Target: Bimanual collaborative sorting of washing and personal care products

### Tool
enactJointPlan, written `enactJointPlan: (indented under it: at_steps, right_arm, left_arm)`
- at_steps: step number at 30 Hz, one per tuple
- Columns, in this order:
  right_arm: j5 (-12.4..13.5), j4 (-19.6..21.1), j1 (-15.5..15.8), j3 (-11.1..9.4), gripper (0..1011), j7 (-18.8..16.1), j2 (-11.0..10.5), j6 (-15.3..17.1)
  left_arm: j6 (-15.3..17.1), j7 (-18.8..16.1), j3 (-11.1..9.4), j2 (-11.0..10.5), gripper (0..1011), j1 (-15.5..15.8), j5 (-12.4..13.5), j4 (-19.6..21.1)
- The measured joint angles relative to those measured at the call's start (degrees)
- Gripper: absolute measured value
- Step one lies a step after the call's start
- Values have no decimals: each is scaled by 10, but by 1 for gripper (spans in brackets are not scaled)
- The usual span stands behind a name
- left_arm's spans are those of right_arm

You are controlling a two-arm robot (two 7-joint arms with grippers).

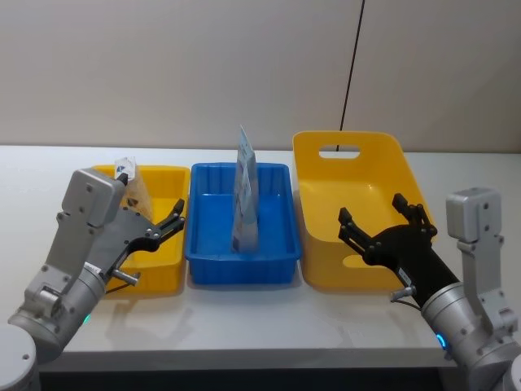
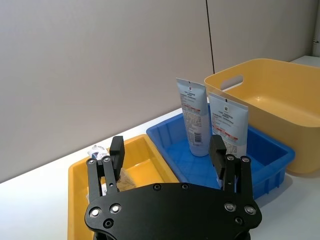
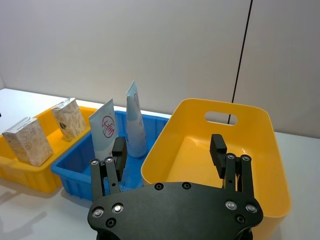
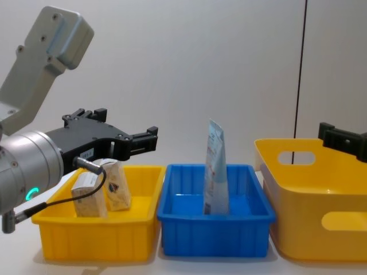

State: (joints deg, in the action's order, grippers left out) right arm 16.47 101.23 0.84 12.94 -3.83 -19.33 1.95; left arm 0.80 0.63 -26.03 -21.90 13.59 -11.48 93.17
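Observation:
Two cream paper-wrapped packs [image 3: 27,141] [image 3: 70,119] stand in the small yellow tray [image 1: 163,273] on the left; they also show as packs [image 4: 89,195]. Two white-and-pale-blue tubes [image 2: 192,120] [image 2: 229,125] stand upright in the blue tray [image 1: 240,269]. My left gripper [image 1: 167,224] hovers open over the yellow tray's near side, above the packs and holding nothing. My right gripper [image 1: 374,216] is open and empty above the near rim of the big yellow basket [image 1: 358,163]. Its finger [image 4: 335,137] pokes in at the chest view's right edge.
The three containers sit side by side on a white table: yellow tray, blue tray, then basket. The basket's inside [image 3: 200,155] is bare. A wall with a dark vertical seam [image 1: 352,73] stands close behind. A strip of table lies in front of the containers.

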Motion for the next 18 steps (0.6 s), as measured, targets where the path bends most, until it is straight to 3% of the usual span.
enactJointPlan:
  at_steps: [18]
  right_arm:
    - [0, 0, 0, 0, 1002, 0, 0, 0]
  left_arm:
    - [0, 0, 0, 0, 1002, 0, 0, 0]
